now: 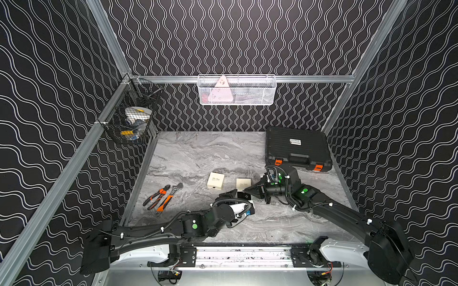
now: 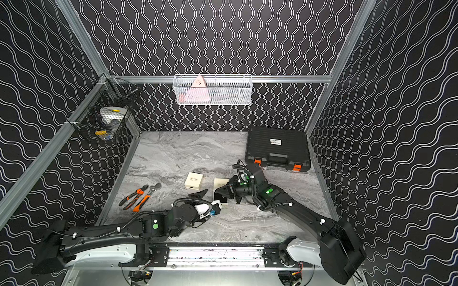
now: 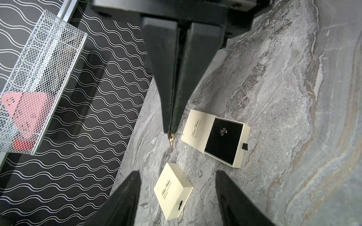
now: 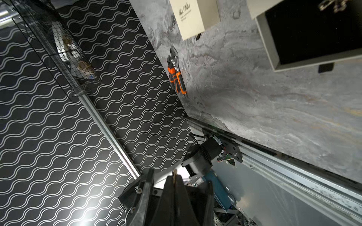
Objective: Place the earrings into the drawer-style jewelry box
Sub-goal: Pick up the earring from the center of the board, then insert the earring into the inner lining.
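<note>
The drawer-style jewelry box [image 3: 197,127] lies on the marble table, its black-lined drawer [image 3: 225,140] pulled out. One gold earring [image 3: 223,132] rests on the lining, also seen in the right wrist view as the earring [image 4: 333,5]. My right gripper [image 4: 175,177] is shut on a second gold earring [image 3: 170,138], a speck poking from its tips just beside the box. In both top views, the right gripper [image 1: 245,192] hovers at the drawer [image 1: 244,197]. My left gripper [image 3: 177,172] faces it, open and holding nothing. A closed cream box [image 3: 172,191] lies below it.
Orange-handled pliers and a wrench [image 1: 161,196] lie at the table's left. A black tool case [image 1: 297,148] fills the back right corner. A white mesh basket [image 1: 236,90] hangs on the back wall and a black wire basket [image 1: 131,118] on the left wall.
</note>
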You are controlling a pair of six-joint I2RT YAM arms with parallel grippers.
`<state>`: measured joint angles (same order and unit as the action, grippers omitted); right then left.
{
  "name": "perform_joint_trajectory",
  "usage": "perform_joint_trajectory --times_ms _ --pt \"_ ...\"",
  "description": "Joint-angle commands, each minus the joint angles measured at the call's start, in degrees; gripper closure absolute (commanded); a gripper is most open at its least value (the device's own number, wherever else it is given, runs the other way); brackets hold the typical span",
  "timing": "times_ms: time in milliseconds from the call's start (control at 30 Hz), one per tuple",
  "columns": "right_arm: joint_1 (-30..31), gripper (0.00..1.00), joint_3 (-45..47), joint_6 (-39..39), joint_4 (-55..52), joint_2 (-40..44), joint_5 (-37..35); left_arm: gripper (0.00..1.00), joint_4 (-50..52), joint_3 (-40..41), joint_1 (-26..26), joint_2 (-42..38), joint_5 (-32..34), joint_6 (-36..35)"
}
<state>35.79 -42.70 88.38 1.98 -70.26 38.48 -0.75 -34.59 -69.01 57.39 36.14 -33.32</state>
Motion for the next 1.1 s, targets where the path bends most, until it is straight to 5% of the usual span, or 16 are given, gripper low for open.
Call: perform_joint_trajectory --times_ms 0,167,367,600,700,833,1067 --pt "-1.70 1.00 -0.09 -2.90 0.19 -1.03 0.77 0.28 2.21 -0.55 -0.14 -1.88 -0.63 2.70" --pt "-3.26 1.00 0.60 -10.59 3.85 -3.14 2.27 0.27 7.36 -2.12 -0.09 -5.49 -2.65 8.77" --pt "-3.62 1.00 3.40 -15.93 9.84 -5.85 7.66 0.25 13.04 -3.03 -0.01 -11.29 -3.84 25.48" --pt "-3.39 1.00 2.65 -23.25 3.42 -8.48 6.17 0.03 13.89 0.10 0.01 -15.69 -3.45 41.32" --pt "-2.96 1.00 3.33 -23.57 6.24 -11.66 6.43 0.01 16.19 0.14 0.18 -16.86 -0.85 47.27" --pt "-2.71 1.00 2.49 -24.49 9.15 -16.65 7.37 0.01 18.89 -0.52 1.05 -17.43 -0.22 51.14" --pt "-2.57 1.00 2.62 -23.33 16.32 -23.55 8.19 0.01 17.87 -0.39 6.28 -16.20 -8.91 53.58"
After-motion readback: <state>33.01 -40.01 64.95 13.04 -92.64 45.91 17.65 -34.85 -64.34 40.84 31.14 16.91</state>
